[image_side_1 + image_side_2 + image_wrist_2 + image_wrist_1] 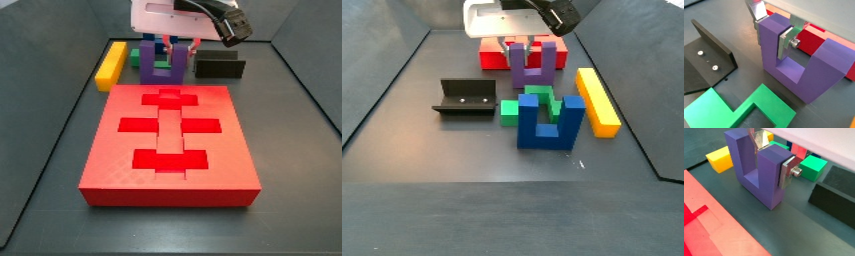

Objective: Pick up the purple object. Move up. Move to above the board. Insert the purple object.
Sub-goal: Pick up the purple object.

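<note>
We find no brand, label or writing on anything. The gripper [777,31] is closed on the purple object [797,57], one prong pinched between its silver fingers [785,43] — seen in both wrist views. The single purple piece stands upright, prongs up toward the gripper and base down; whether the base touches the floor we cannot tell. In a side view the one red board [171,140] lies just beyond the gripper, its long axis running away from it. Beside the gripper we count one yellow bar [597,100], one dark fixture [466,98], one green block [741,107] and one blue U-shaped block [549,125].
</note>
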